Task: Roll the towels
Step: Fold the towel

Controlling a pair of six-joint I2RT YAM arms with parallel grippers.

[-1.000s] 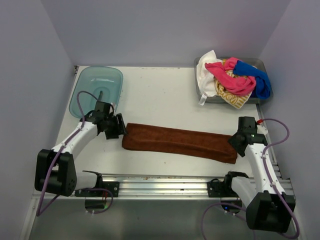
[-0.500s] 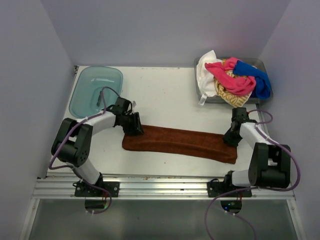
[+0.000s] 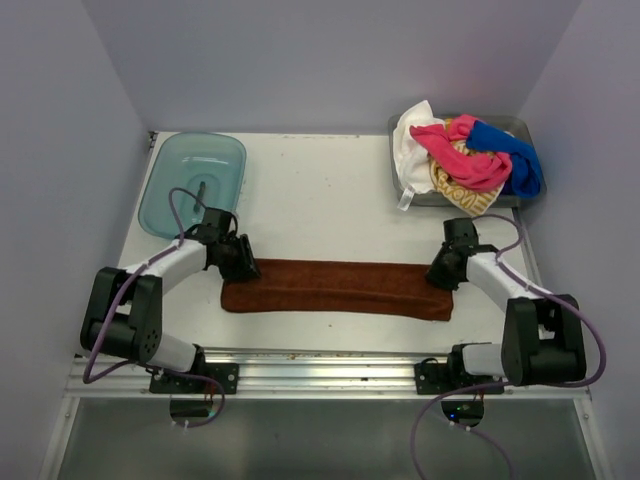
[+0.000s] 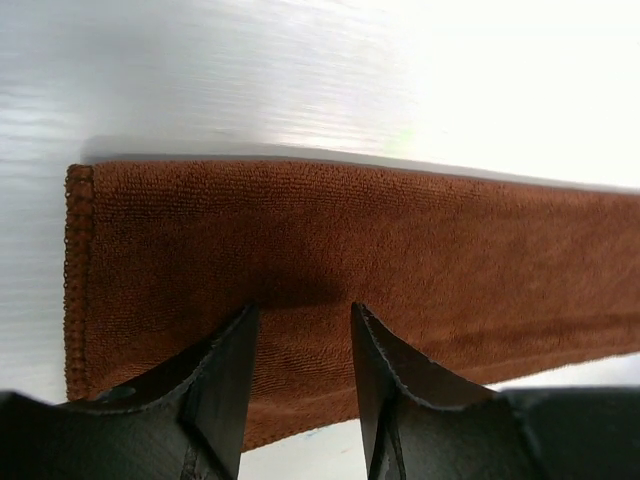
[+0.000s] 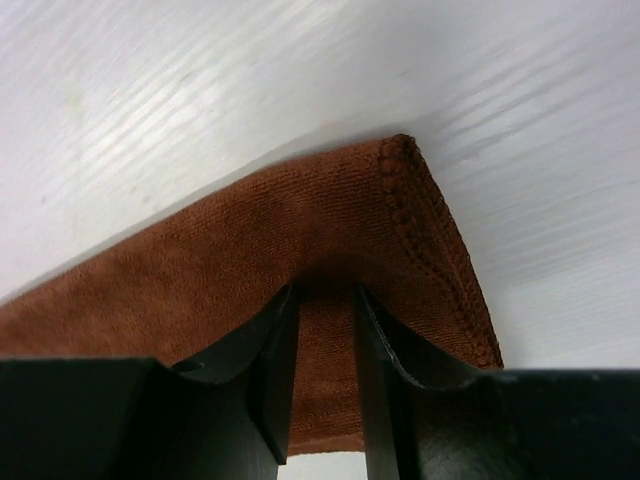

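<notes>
Rust-brown towel (image 3: 335, 288): one, folded to a long strip, flat on the bench (image 3: 320, 200), lower centre of the top view. Long axis runs left to right across the frame.

Left jaws at its left end, right jaws at its right end (each arm nearer its own end, neither near the middle).

Right jaws: part-open, tips at the cloth by the corner. Left jaws: part-spread, tips down on the cloth just in from the hemmed end; whether they nip it, cannot tell.

Judgement: a roll must travel along the long axis, one end toward the other.

Upper right: one grey tray (image 3: 505, 121), four towels heaped in it: white towel (image 3: 410, 150), hot pink towel (image 3: 470, 160), blue towel (image 3: 515, 155), yellow-and-white towel (image 3: 465, 200).

Upper left: one teal tray (image 3: 165, 190).
</notes>
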